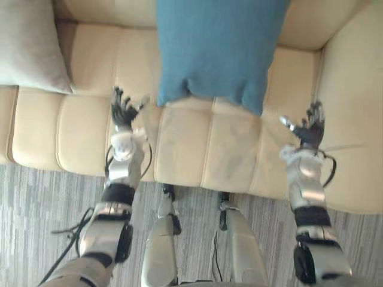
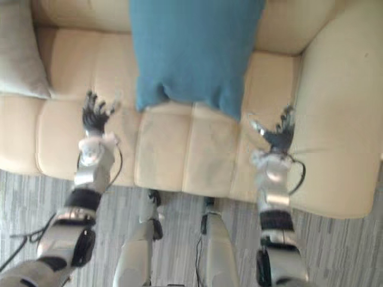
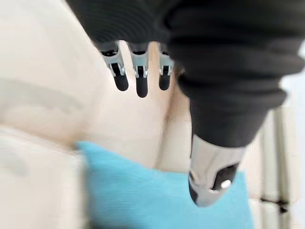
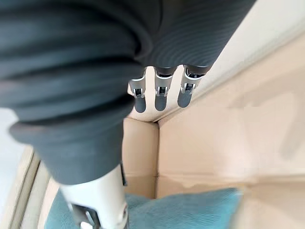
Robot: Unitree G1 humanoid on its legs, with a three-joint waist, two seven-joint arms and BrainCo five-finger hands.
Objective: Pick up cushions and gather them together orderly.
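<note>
A pale grey cushion (image 1: pixel 30 45) is seen at the far left of the cream sofa (image 1: pixel 197 149), against its backrest. The left hand (image 1: pixel 124 110) is held over the seat, fingers spread and nothing grasped, just left of the blue cushion (image 1: pixel 218 51), which is propped against the backrest in the middle. Right of it, the right hand (image 1: pixel 311 128) is held with fingers spread, empty, near the armrest.

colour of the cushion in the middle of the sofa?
Plain teal blue, no pattern. The cushion shows best in the left eye view.
</note>
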